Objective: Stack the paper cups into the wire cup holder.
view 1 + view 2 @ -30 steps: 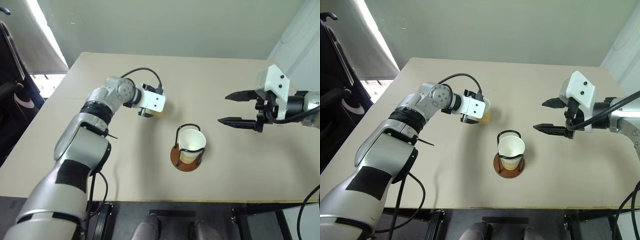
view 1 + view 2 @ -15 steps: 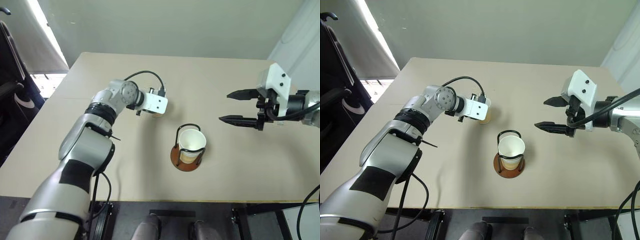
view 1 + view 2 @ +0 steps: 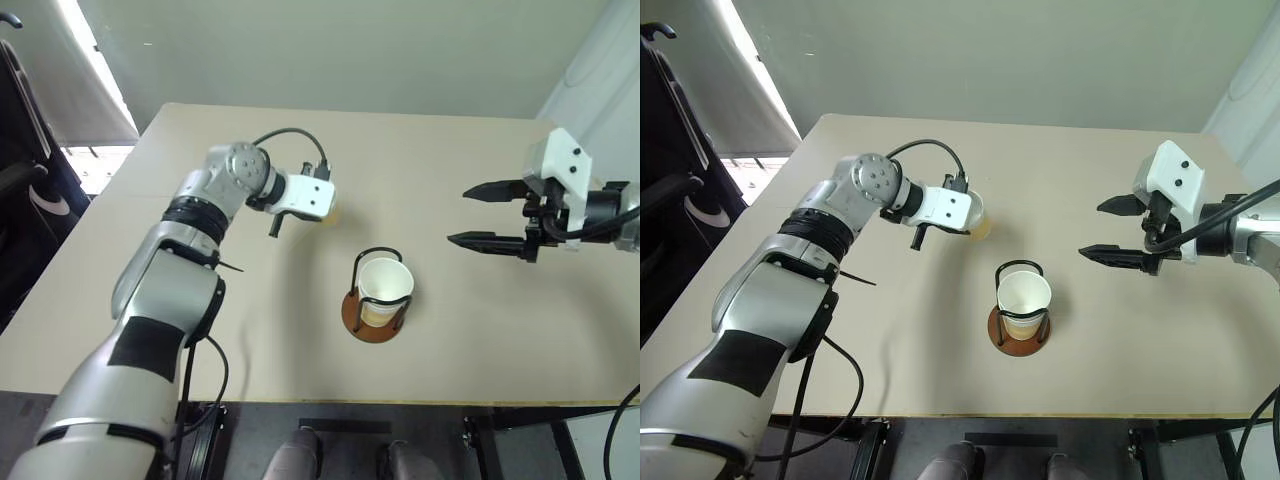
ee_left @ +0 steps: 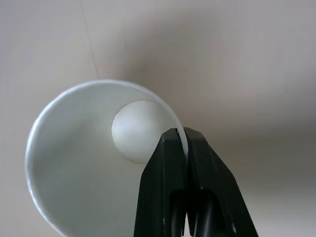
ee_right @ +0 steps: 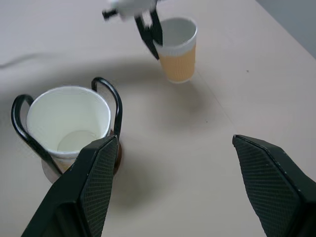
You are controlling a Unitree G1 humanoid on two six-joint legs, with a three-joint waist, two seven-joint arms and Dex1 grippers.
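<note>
My left gripper (image 4: 180, 137) is shut on the rim of a paper cup (image 4: 89, 163), one finger inside and one outside. The right wrist view shows the same cup (image 5: 178, 54), with its tan-orange band, hanging tilted from those black fingers (image 5: 152, 34) just above the table. A second paper cup (image 3: 385, 285) stands inside the wire cup holder (image 3: 372, 322), whose black loops rise around it at the table's middle. To the right of the holder, above the table, my right gripper (image 3: 458, 215) is open and holds nothing.
The beige table (image 3: 480, 340) has its front edge close below the holder and its far edge near the grey wall. A dark chair (image 3: 20, 190) stands beyond the table's left side.
My left gripper closed on the cup's rim, then turned and raised the cup slightly off the table. The right gripper stayed open and nearly still.
</note>
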